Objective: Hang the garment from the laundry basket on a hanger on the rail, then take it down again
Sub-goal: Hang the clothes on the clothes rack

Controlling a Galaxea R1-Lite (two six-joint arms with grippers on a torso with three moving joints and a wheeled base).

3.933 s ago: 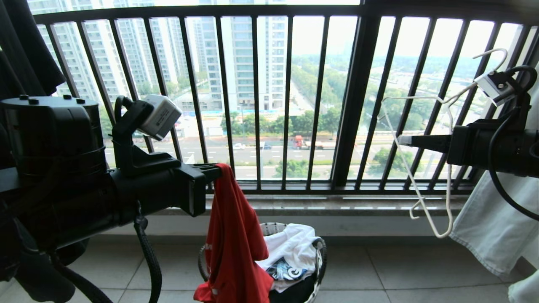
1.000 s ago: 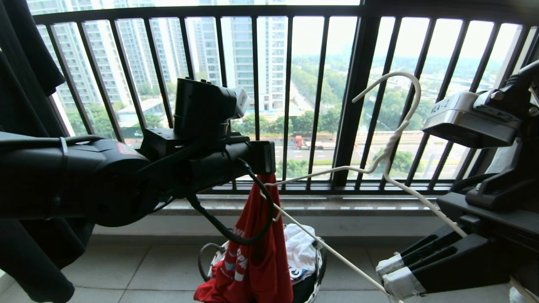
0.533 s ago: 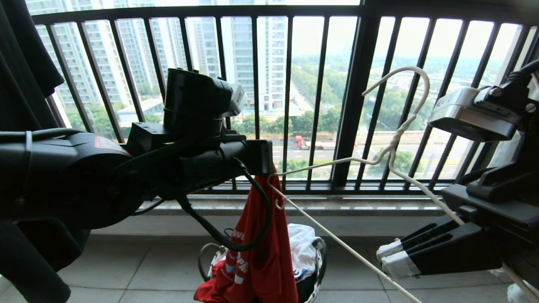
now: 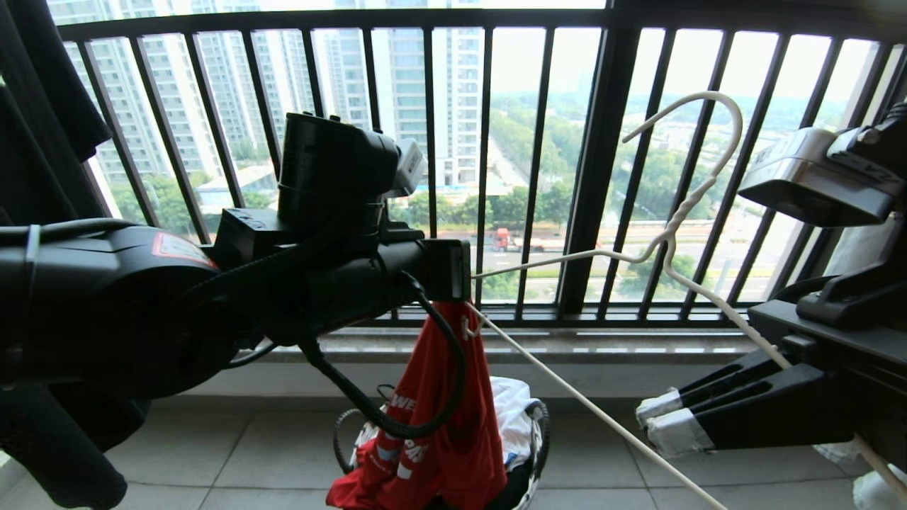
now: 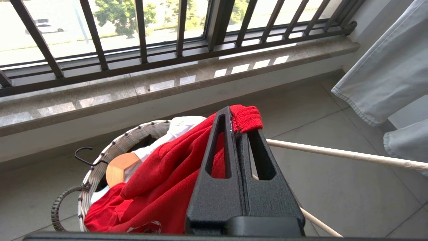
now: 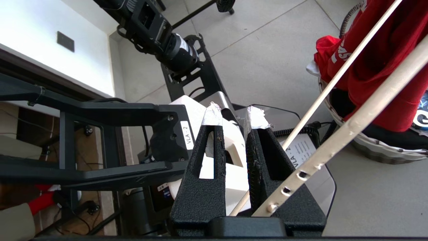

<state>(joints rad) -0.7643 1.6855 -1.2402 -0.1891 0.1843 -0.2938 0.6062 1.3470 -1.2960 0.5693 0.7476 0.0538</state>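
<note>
The left gripper (image 5: 239, 129) has its jaws pinched on the red T-shirt (image 4: 439, 418), which hangs over the laundry basket (image 4: 538, 439). The right gripper (image 4: 655, 425), jaws nearly together, grips the wire hanger (image 4: 680, 212), whose end touches the shirt's top.

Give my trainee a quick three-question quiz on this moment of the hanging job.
1. True or false: the left gripper is shut on the red T-shirt.
2. Which gripper holds the wire hanger? A left, B right, C neither.
3. Fill in: the T-shirt's lower part hangs over the ____.

Key: 1 true; 2 B, the right gripper; 3 laundry basket.
</note>
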